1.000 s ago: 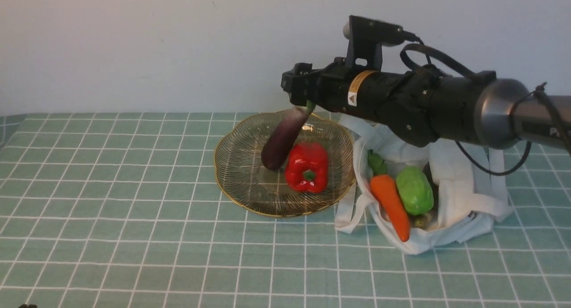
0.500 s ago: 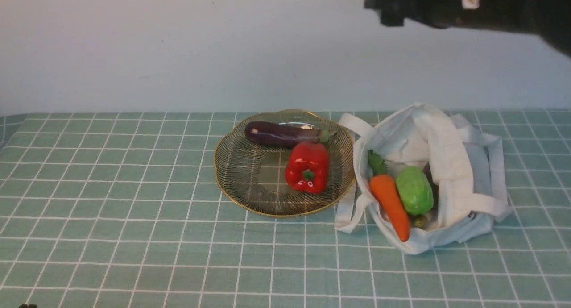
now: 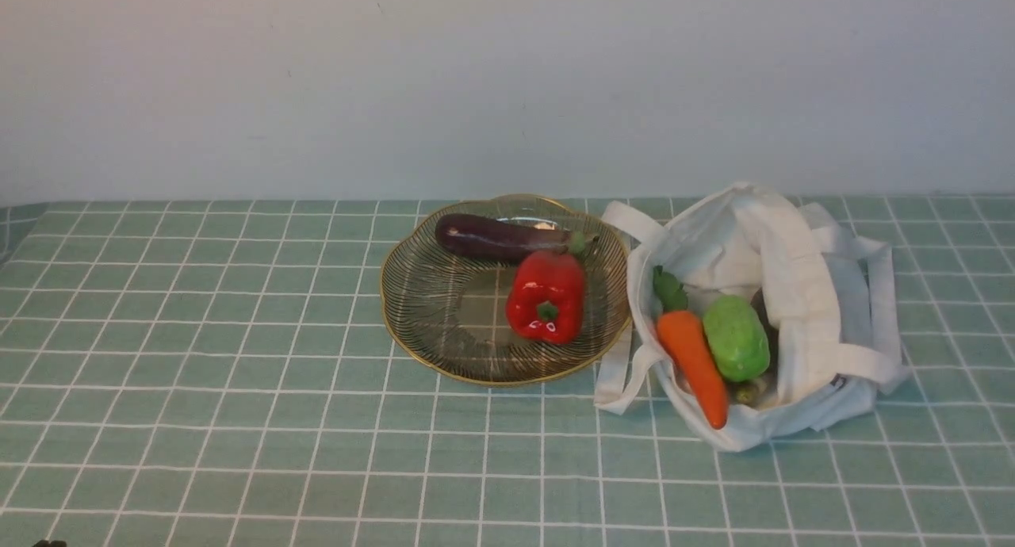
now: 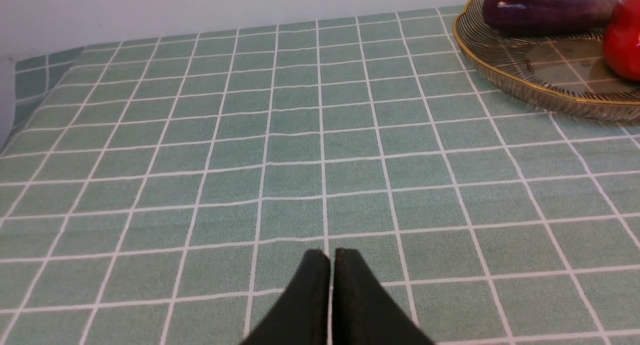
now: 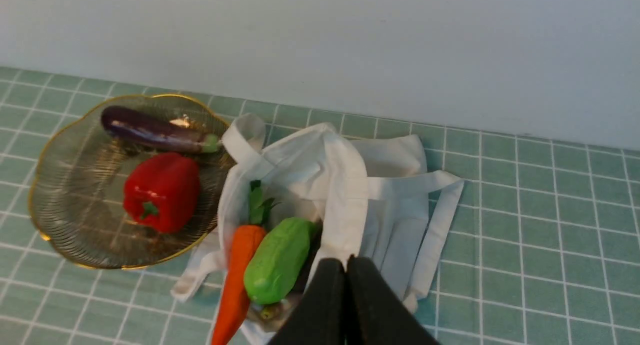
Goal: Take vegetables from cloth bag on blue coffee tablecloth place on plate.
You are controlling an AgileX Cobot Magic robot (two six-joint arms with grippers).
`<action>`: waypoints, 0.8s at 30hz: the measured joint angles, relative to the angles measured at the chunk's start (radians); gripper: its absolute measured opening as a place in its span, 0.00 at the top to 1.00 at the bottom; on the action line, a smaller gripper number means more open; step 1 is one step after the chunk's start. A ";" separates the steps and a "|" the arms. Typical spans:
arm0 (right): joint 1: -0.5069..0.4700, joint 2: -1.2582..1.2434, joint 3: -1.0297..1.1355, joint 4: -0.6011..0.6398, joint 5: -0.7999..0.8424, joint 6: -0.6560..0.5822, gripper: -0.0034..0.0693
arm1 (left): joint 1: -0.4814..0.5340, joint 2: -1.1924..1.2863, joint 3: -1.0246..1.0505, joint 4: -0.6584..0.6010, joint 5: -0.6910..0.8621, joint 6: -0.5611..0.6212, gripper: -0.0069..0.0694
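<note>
The dark purple eggplant (image 3: 499, 239) lies along the far side of the gold-rimmed glass plate (image 3: 420, 337), beside a red bell pepper (image 3: 546, 296). The white cloth bag (image 3: 801, 293) lies open to the plate's right and holds the orange carrot (image 3: 694, 365) and the lumpy light green vegetable (image 3: 736, 337). My right gripper (image 5: 346, 264) is shut and empty, high above the bag; the carrot (image 5: 239, 270), green vegetable (image 5: 279, 259) and eggplant (image 5: 150, 130) show in its view. My left gripper (image 4: 332, 257) is shut and empty over bare tablecloth (image 4: 250, 135), left of the plate (image 4: 500, 75). Neither arm shows in the front view.
A pale wall stands just behind the plate and bag. The bag's strap handles (image 3: 626, 357) trail onto the cloth between bag and plate. The tablecloth's left edge (image 3: 12, 222) drops away at the far left.
The right gripper let go of the eggplant, which now lies flat on the plate. The right arm rose and left the front view.
</note>
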 joint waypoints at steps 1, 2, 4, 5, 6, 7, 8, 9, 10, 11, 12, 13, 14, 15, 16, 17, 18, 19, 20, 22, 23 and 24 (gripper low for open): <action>0.000 -0.033 0.014 0.017 0.001 -0.014 0.97 | 0.000 0.000 0.000 0.000 0.000 0.000 0.92; 0.000 -0.078 0.040 0.038 0.001 -0.032 0.97 | 0.000 0.000 0.000 0.000 0.000 0.000 0.92; 0.000 -0.180 0.114 0.071 0.002 -0.057 0.97 | 0.000 0.000 0.000 0.000 0.000 0.000 0.92; 0.000 -0.249 0.174 0.085 -0.011 -0.067 0.97 | 0.000 0.000 0.000 0.000 0.000 0.000 0.92; 0.000 -0.307 0.232 0.092 -0.042 -0.075 0.97 | 0.000 0.000 0.000 0.000 0.000 0.000 0.92; 0.000 -0.331 0.258 0.094 -0.050 -0.076 0.97 | 0.000 0.000 0.000 0.000 0.000 0.000 0.92; 0.000 -0.408 0.354 0.098 -0.143 -0.088 0.97 | 0.000 0.000 0.000 0.000 0.000 0.000 0.92; 0.000 -0.459 0.427 0.097 -0.218 -0.100 0.97 | 0.000 0.000 0.000 0.000 0.000 0.000 0.92; 0.000 -0.477 0.456 0.097 -0.234 -0.106 0.97 | 0.000 0.000 0.000 0.000 0.000 0.000 0.92; 0.000 -0.527 0.544 0.099 -0.349 -0.121 0.97 | 0.000 0.000 0.000 0.000 0.000 0.000 0.92; 0.000 -0.561 0.615 0.105 -0.435 -0.133 0.97 | 0.000 0.000 0.000 0.000 0.000 0.000 0.92; 0.000 -0.588 0.680 0.115 -0.521 -0.147 0.97 | 0.000 0.000 0.000 0.000 0.000 0.000 0.92; 0.000 -0.611 0.747 0.131 -0.619 -0.159 0.97 | 0.000 0.000 0.000 0.000 0.000 0.000 0.92; 0.000 -0.623 0.794 0.147 -0.692 -0.165 0.97 | 0.000 0.000 0.000 0.000 0.000 0.000 0.92; 0.000 -0.631 0.831 0.161 -0.756 -0.172 0.97 | 0.000 0.000 0.000 0.000 0.000 0.000 0.92; 0.000 -0.633 0.860 0.173 -0.808 -0.176 0.97 | 0.000 0.000 0.000 0.000 0.000 0.000 0.92; 0.000 -0.633 0.877 0.180 -0.844 -0.179 0.97 | 0.000 0.000 0.000 0.000 0.000 0.000 0.92; 0.000 -0.633 0.891 0.184 -0.867 -0.180 0.97 | 0.000 0.000 0.000 0.000 0.000 0.000 0.92; 0.000 -0.633 0.901 0.187 -0.894 -0.180 0.97 | 0.000 0.000 0.000 0.000 0.000 0.000 0.92; 0.000 -0.633 0.923 0.191 -0.931 -0.181 0.97 | 0.000 0.000 0.000 0.000 0.000 0.000 0.92; 0.000 -0.633 0.923 0.190 -0.933 -0.181 0.97 | 0.000 0.000 0.000 0.000 0.000 0.000 0.92; 0.000 -0.633 0.933 0.193 -0.939 -0.181 0.97 | 0.000 0.000 0.000 0.000 0.000 0.000 0.92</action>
